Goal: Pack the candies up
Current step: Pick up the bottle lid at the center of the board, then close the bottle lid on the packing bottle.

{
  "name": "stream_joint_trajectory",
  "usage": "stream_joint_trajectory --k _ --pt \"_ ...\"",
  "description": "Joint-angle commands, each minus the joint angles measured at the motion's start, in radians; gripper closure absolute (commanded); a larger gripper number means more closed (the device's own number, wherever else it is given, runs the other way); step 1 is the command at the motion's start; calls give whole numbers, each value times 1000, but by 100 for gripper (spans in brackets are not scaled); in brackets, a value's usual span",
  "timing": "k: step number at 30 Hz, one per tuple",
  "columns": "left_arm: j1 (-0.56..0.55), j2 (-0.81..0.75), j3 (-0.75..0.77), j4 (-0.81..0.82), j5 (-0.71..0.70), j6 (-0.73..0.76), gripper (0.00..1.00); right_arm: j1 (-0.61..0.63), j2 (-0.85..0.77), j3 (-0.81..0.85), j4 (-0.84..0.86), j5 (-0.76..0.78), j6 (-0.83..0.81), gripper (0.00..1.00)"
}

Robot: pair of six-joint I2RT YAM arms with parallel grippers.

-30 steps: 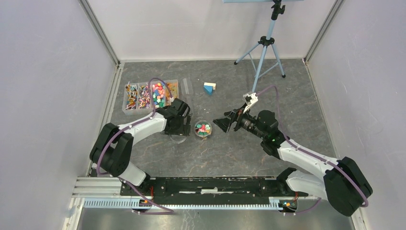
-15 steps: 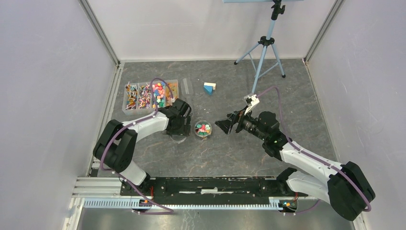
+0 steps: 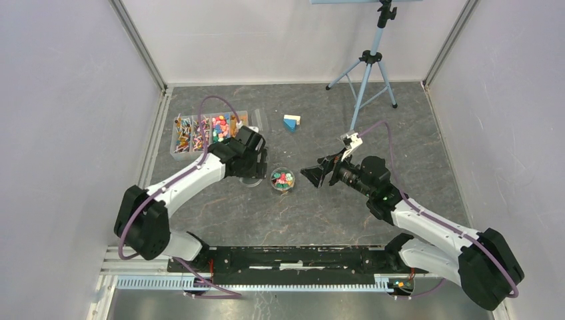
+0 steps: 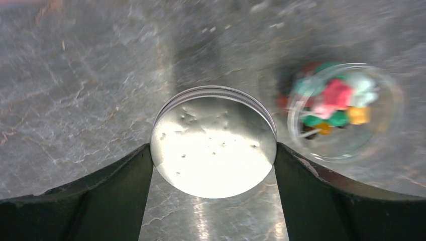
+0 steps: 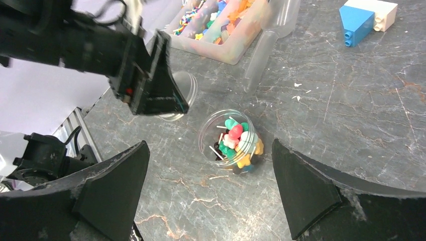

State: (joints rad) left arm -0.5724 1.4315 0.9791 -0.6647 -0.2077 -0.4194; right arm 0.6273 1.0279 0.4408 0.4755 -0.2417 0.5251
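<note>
Left wrist: one lid (image 4: 213, 145), one jar (image 4: 389, 108), perhaps eight candies (image 4: 337, 94)

A blue-and-white block (image 3: 291, 122) lies near the tripod (image 3: 368, 67) on the grey table (image 3: 320, 213)

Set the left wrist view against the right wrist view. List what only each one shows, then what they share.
Only the left wrist view: the whole round face of the silver lid, with the left claw closed on its rim from both sides.
Only the right wrist view: the divided tray of sorted candies, the blue-and-white block, and the open right claw, holding nothing.
Both: the clear jar part filled with more candies, the lid in the left claw, and the grey table.
</note>
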Motion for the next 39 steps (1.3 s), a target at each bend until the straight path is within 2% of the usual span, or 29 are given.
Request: stream_joint_trajectory --k 1,8,15,31,39 --pt "-66 -55 114 -37 5 53 24 -1 -42 -21 -7 35 -44 2" --pt "-160 18 236 -61 33 35 24 -1 -130 -51 -61 131 -83 2" --pt "-210 142 315 -75 45 44 23 -1 -141 -37 -94 145 -101 2" --pt "-231 275 356 -88 74 59 18 -1 -148 -28 -108 158 -128 2" --pt "-233 304 368 -91 74 65 10 0 -150 -32 -112 163 -133 2"
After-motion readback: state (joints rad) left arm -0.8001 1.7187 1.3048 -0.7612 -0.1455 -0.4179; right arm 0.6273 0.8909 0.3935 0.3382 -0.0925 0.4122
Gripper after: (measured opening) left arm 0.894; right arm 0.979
